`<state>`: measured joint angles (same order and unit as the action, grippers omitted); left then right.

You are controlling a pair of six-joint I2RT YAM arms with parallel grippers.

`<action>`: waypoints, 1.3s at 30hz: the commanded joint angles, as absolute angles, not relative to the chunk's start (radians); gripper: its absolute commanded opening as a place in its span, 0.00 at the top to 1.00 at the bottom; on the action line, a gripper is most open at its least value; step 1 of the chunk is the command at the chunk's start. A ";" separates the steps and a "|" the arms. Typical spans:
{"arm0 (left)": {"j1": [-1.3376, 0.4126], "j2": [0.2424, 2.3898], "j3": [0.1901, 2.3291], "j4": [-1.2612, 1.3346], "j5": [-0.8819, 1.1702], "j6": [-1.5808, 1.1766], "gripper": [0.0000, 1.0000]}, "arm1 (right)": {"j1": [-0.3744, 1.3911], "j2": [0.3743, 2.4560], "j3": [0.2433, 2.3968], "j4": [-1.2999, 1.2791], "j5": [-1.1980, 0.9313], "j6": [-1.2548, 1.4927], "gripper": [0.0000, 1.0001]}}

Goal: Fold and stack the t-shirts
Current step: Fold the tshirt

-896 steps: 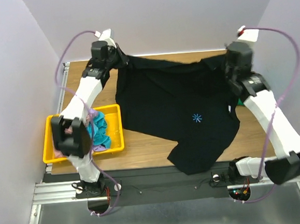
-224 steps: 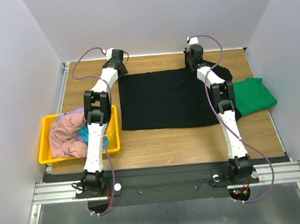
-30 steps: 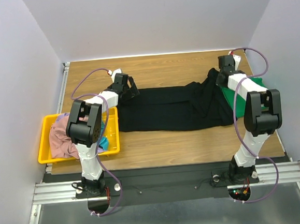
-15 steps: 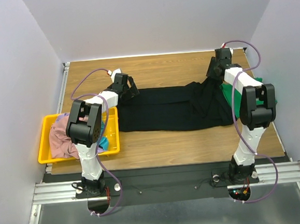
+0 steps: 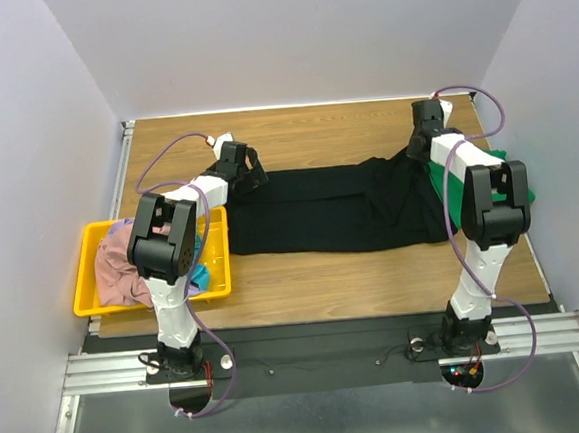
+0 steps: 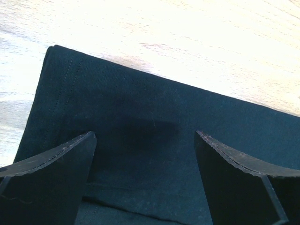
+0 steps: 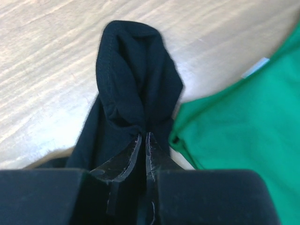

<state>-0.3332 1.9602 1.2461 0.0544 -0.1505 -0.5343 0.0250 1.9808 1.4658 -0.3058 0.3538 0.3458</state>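
Note:
The black t-shirt [image 5: 319, 209] lies folded into a long band across the middle of the table. My left gripper [image 5: 254, 177] hovers open over its far left corner; in the left wrist view the fingers [image 6: 56, 173] straddle flat black cloth [image 6: 140, 112] without touching it. My right gripper [image 5: 418, 153] is shut on the tee's bunched right end. The right wrist view shows the gripper [image 7: 144, 138] pinching a hump of black fabric [image 7: 136, 84]. The green t-shirt [image 5: 446, 194] lies at the right, partly under the black one and beside the grip [image 7: 243, 117].
A yellow bin [image 5: 86, 283] stands at the left table edge with a dusty-pink tee [image 5: 123, 265] heaped in it and some teal cloth [image 5: 204, 275] showing. Bare wood runs along the far side and the near side of the black band.
My right wrist has come well down and moved across, and the black tee has gone from spread out to folded into a band. The left arm has also come well down, and its gripper has opened.

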 commanded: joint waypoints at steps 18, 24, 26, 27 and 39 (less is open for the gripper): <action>-0.296 1.956 1.224 -0.063 -0.204 -0.529 0.02 | 0.023 1.711 1.181 -0.333 0.708 0.491 0.63; -0.290 1.937 1.218 -0.051 -0.196 -0.523 0.02 | 0.021 1.648 1.216 -0.428 0.821 0.497 0.29; -0.290 1.928 1.216 -0.048 -0.192 -0.522 0.02 | 0.021 1.596 1.218 -0.436 0.678 0.485 0.17; -0.290 1.927 1.215 -0.043 -0.190 -0.522 0.01 | 0.025 1.576 1.213 -0.436 0.607 0.454 0.08; -0.291 1.890 1.212 -0.025 -0.157 -0.515 0.01 | 0.357 1.676 1.318 -0.361 0.433 0.384 0.00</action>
<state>-0.3012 1.9396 1.2346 0.0216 -0.1619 -0.5320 0.3096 1.5990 1.2644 -0.4232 0.4614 0.4286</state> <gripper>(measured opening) 0.985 0.995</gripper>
